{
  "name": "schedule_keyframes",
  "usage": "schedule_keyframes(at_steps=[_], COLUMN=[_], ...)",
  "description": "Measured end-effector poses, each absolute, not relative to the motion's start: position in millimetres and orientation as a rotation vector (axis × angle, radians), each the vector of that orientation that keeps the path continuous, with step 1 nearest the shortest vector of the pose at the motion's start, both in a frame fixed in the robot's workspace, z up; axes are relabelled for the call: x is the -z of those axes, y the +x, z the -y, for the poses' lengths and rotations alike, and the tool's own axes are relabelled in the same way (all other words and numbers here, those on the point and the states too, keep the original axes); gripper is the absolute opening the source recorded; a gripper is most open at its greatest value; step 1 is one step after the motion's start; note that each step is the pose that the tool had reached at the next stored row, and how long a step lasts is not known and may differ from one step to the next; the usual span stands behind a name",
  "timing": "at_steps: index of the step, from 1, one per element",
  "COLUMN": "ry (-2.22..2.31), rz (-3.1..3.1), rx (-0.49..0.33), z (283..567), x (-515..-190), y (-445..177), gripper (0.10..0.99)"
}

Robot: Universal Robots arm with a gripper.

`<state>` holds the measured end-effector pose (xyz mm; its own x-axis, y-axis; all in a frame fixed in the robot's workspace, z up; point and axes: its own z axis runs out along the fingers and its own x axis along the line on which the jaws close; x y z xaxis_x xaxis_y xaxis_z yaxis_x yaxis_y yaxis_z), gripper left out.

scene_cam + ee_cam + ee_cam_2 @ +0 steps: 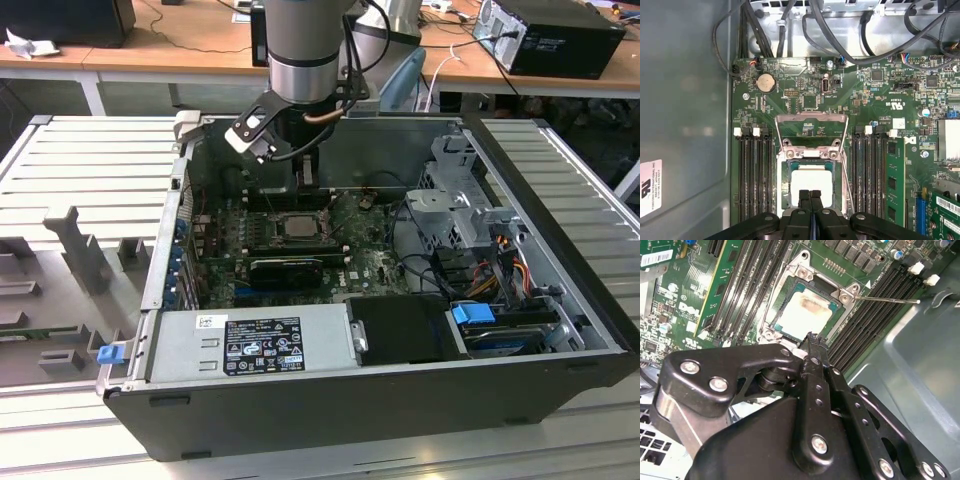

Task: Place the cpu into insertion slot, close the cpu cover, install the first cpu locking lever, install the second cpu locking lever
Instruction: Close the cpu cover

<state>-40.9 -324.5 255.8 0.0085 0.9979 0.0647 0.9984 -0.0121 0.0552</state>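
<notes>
The cpu [811,181] lies flat in the insertion slot [786,175], square so without a long axis, edges parallel to the memory slots [754,170], while the cpu cover [812,119] seems tipped open, free edge pointing away toward the coin cell [765,81]. The end effector [810,196] hovers at the socket's near edge, fingers [804,197] pinched together on nothing; closing the cover well, I'd judge, means pressing its frame down evenly.

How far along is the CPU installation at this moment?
Done: the cpu lies in the insertion slot. In hand: the gripper, shut with nothing visible in it, is at the slot's edge. Left: the cpu cover is open, and a locking lever sticks out unlatched.
</notes>
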Motion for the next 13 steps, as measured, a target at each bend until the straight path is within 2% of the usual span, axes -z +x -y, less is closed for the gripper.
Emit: schedule_keyframes(at_steps=[13], ry=[-2.227], rz=[2.204], rx=[0.131], z=[323.7], x=[-258.4], y=[-36.5], gripper=[0.106])
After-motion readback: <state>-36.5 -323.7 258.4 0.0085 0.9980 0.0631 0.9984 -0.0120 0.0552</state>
